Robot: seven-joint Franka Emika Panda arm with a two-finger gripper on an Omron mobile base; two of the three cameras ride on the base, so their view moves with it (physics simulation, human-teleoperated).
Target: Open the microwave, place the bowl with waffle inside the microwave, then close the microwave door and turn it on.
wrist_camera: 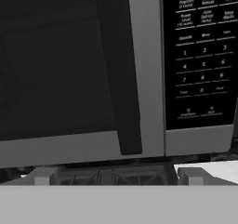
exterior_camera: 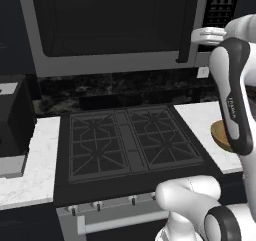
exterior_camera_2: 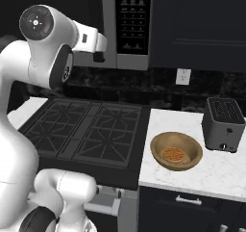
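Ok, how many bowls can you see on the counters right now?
1: the bowl with the waffle sits on the white counter right of the stove, beside the toaster. Others may be hidden.

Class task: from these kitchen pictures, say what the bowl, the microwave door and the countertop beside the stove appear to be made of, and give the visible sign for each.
Bowl: probably wood, matte; warm brown with a faint grain.
Microwave door: dark glass pane, likely in brushed metal; smooth black window, flat grey frame.
Countertop: marble-like stone, polished; white with faint grey veining.
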